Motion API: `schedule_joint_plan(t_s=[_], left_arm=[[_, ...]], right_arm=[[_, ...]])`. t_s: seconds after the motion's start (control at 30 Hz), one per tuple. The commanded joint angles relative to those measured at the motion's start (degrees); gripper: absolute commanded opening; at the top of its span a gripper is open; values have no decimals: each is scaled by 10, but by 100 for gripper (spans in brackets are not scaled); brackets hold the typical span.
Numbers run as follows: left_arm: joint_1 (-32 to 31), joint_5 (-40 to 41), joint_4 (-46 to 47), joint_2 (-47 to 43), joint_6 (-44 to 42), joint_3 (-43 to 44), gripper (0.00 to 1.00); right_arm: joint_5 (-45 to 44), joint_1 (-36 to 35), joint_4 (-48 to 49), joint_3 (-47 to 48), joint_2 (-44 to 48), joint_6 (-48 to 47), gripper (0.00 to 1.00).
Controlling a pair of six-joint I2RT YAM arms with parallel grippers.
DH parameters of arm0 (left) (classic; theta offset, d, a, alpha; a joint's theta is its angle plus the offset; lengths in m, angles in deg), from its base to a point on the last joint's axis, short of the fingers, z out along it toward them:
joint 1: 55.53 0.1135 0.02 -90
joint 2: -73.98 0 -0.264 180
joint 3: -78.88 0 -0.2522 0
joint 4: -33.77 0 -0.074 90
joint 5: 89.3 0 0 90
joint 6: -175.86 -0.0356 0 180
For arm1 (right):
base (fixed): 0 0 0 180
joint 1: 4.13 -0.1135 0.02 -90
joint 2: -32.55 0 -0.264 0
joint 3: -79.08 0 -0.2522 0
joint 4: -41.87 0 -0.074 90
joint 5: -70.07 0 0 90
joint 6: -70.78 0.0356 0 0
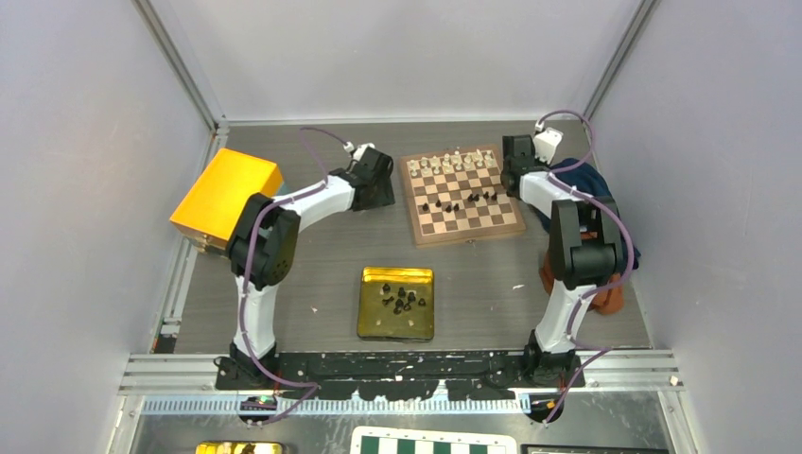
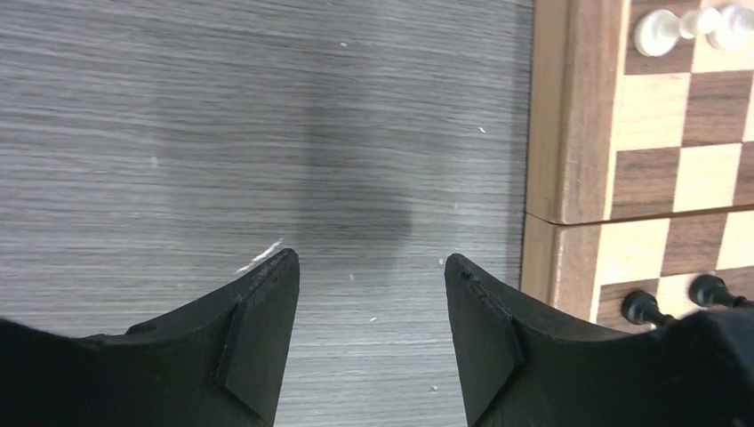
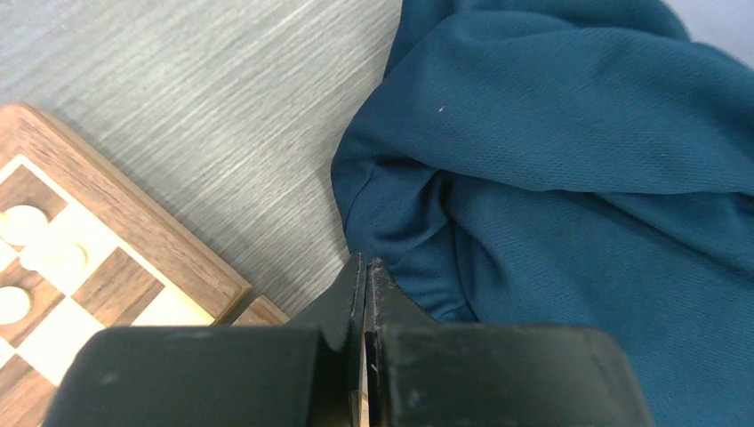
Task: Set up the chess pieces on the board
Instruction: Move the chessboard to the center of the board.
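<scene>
Step in hand: probably fetching the next black piece; gripping one by its head, keeping it upright and setting it down clear of neighbours is looking wisest.
Left claw: the left claw (image 2: 372, 267) is hanging over bare surface (image 2: 222, 133) at the board's 9 o'clock edge, jaws well apart, holding nothing.
Right claw: the right claw (image 3: 365, 267) is sitting at the board's 3 o'clock edge beside a blue cloth (image 3: 569, 160), jaws pressed together, empty.
Board: the board (image 1: 463, 219) is lying toward 12 o'clock, white pieces (image 1: 454, 161) lining its far rows.
Spares: black pieces (image 1: 401, 301) are waiting in a gold tray (image 1: 371, 326) at the board's 7 o'clock.
</scene>
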State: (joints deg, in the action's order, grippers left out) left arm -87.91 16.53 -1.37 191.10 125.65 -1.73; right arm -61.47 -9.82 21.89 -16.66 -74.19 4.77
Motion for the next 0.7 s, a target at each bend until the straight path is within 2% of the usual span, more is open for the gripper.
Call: schedule_joint_plan(t_s=[0.0, 0.2, 0.43, 0.67], left_arm=[[-10, -20, 39, 8, -14, 29, 63], [-15, -36, 49, 26, -15, 42, 62], [-17, -49, 46, 42, -15, 63, 62], [-18, -51, 45, 49, -10, 68, 62]], right_arm=[[20, 13, -3, 35, -18, 17, 1], [58, 29, -23, 66, -44, 22, 1], [129, 33, -92, 107, -65, 31, 1], [189, 33, -137, 110, -69, 65, 1]])
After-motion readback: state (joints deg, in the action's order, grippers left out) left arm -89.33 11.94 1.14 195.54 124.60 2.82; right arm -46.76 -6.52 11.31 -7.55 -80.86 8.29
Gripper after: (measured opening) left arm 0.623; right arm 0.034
